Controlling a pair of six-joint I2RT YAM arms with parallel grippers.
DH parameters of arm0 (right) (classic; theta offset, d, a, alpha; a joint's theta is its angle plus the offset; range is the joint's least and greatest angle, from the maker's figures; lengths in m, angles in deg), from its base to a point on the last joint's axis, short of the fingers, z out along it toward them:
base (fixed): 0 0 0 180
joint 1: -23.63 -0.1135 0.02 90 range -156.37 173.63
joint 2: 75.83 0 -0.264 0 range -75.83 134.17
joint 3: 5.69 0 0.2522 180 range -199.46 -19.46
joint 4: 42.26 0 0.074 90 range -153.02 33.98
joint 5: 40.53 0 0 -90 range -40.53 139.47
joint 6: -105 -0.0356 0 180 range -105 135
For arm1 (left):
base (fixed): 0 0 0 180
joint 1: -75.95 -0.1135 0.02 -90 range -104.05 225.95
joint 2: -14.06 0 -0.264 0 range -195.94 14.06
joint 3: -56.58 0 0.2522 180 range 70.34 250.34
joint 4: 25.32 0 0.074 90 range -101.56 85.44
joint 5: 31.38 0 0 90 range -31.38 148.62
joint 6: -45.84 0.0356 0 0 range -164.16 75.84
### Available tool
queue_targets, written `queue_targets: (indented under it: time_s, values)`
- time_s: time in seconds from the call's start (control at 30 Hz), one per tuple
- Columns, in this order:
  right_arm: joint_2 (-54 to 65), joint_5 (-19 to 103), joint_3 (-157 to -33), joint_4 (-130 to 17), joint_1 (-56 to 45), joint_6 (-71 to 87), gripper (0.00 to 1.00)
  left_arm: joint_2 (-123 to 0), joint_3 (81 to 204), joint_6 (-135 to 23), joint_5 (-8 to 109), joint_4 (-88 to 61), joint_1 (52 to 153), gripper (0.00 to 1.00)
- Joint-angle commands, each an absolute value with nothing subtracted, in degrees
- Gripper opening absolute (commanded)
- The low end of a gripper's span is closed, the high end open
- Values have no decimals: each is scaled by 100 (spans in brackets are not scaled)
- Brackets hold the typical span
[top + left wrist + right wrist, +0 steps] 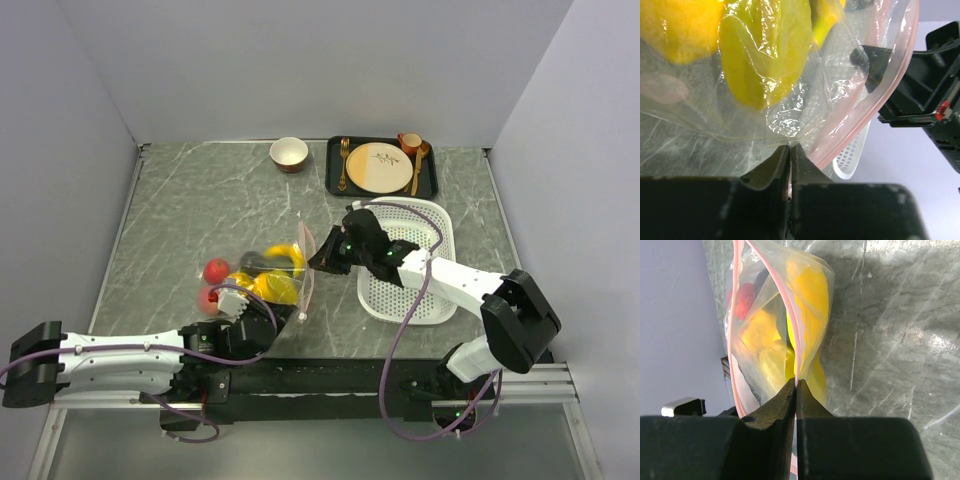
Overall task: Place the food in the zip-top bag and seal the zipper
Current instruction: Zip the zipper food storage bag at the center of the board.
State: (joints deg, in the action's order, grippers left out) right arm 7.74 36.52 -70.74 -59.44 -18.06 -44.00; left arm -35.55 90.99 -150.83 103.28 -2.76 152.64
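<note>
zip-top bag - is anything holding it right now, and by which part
Both grippers hold the zip-top bag: the right gripper pinches the pink zipper, and the left gripper pinches the clear film just beside that strip.

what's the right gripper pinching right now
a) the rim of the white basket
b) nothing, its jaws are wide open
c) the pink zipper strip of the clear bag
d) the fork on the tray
c: in the right wrist view the right gripper has its fingers closed on the pink zipper at the mouth of the zip-top bag.
</note>
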Motion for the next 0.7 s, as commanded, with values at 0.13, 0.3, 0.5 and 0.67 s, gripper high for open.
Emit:
queue_targets:
  time_s: [0.13, 0.3, 0.5, 0.67]
  values:
    - [407, 4408, -7289, -6620, -1882, -3757, 41, -3297, 9135, -15200, 10651, -127, 15295, 1]
    - [-602, 4938, -6983, -7121, -1882, -3562, 56, -3139, 9082, -15139, 10713, -109, 15295, 1]
    - [-1623, 4395, -5956, -6755, -2075, -3904, 56, -2945, 9056, -14980, 10766, -101, 15295, 1]
    - [-1615, 4165, -5593, -6472, -2523, -4186, 52, -3006, 9135, -14805, 10748, -75, 15295, 1]
